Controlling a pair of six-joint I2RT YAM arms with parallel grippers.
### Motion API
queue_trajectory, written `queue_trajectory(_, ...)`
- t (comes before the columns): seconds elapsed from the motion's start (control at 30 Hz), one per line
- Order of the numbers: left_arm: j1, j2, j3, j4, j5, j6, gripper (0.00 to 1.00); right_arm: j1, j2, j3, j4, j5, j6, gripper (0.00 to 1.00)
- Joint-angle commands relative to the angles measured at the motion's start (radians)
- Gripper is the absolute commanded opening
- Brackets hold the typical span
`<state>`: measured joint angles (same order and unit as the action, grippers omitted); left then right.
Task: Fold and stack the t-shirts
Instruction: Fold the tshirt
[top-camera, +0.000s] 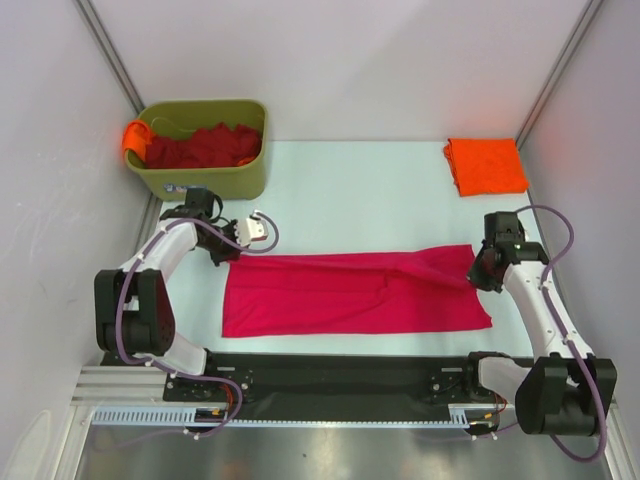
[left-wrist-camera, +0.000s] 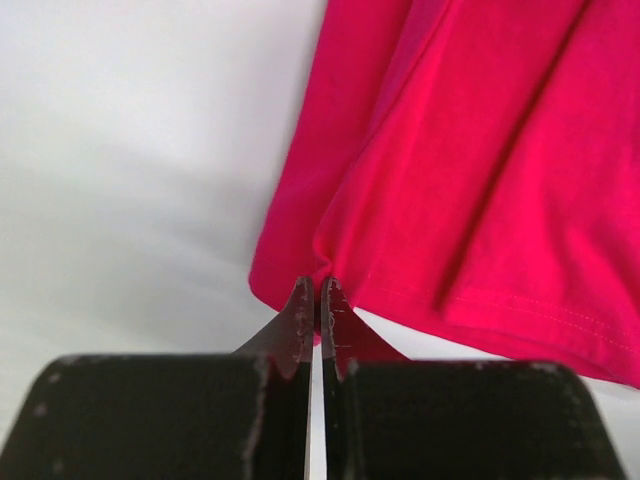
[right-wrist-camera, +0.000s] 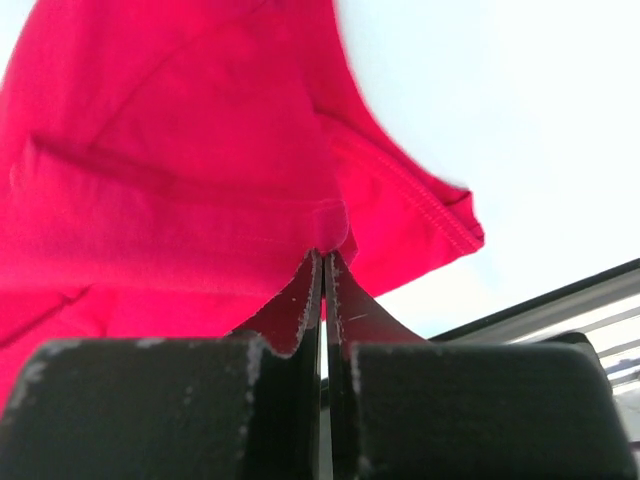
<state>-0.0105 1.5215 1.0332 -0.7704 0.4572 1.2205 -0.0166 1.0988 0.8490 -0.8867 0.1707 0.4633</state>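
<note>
A crimson-pink t-shirt (top-camera: 350, 295) lies folded into a long band across the middle of the table. My left gripper (top-camera: 230, 256) is at its far left corner. In the left wrist view my left gripper (left-wrist-camera: 318, 285) is shut, with a pinch of the shirt's (left-wrist-camera: 480, 150) edge between the fingertips. My right gripper (top-camera: 479, 272) is partway along the shirt's right edge. In the right wrist view my right gripper (right-wrist-camera: 324, 258) is shut on a fold of the shirt (right-wrist-camera: 180, 170) near its hem. A folded bright orange t-shirt (top-camera: 486, 166) lies at the back right.
An olive-green bin (top-camera: 215, 178) stands at the back left, holding dark red t-shirts (top-camera: 200, 147), with an orange cloth (top-camera: 135, 135) over its left rim. White walls enclose the table on three sides. A black rail (top-camera: 330, 372) runs along the near edge.
</note>
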Motion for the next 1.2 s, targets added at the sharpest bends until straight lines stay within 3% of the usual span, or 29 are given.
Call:
queue_trajectory(0.0, 0.006, -0.021, -0.010, 0.042, -0.031, 0.002, 0.00, -0.074, 0.013, 0.056, -0.002, -0.034, 0.005, 0.00)
queue_trajectory(0.3, 0.006, -0.021, -0.079, 0.034, -0.061, 0.089, 0.01, -0.078, 0.059, -0.031, 0.052, -0.143, 0.072, 0.00)
queue_trajectory(0.6, 0.004, -0.020, -0.130, 0.036, -0.072, 0.109, 0.08, -0.080, 0.144, -0.048, 0.075, -0.125, 0.097, 0.00)
queue_trajectory(0.63, 0.004, -0.020, -0.130, 0.033, -0.074, 0.108, 0.11, -0.080, 0.147, -0.048, 0.071, -0.113, 0.103, 0.03)
queue_trajectory(0.7, 0.004, -0.020, -0.125, 0.023, -0.074, 0.111, 0.16, -0.086, 0.150, -0.044, 0.062, -0.100, 0.109, 0.17)
queue_trajectory(0.73, 0.004, -0.020, -0.121, 0.008, -0.072, 0.116, 0.29, -0.091, 0.147, -0.038, 0.046, -0.086, 0.116, 0.41)
queue_trajectory(0.77, 0.004, -0.020, -0.114, -0.009, -0.071, 0.122, 0.37, -0.111, 0.144, -0.031, 0.035, -0.083, 0.118, 0.49)
queue_trajectory(0.83, 0.004, -0.018, -0.078, -0.074, -0.054, 0.140, 0.52, -0.128, 0.107, -0.010, 0.020, -0.067, 0.118, 0.52)
queue_trajectory(0.9, 0.004, -0.012, -0.015, -0.124, -0.028, 0.139, 0.61, -0.114, 0.066, 0.016, 0.014, -0.065, 0.103, 0.52)
queue_trajectory(1.03, 0.006, 0.008, 0.102, -0.225, 0.024, 0.085, 0.63, 0.013, -0.019, 0.064, 0.128, -0.103, 0.048, 0.50)
queue_trajectory(1.1, 0.006, 0.012, 0.143, -0.236, 0.044, 0.053, 0.64, 0.119, 0.027, 0.068, 0.170, -0.131, 0.017, 0.50)
queue_trajectory(1.17, 0.006, 0.011, 0.148, -0.219, 0.070, -0.007, 0.68, 0.145, 0.125, 0.096, 0.187, -0.155, 0.008, 0.48)
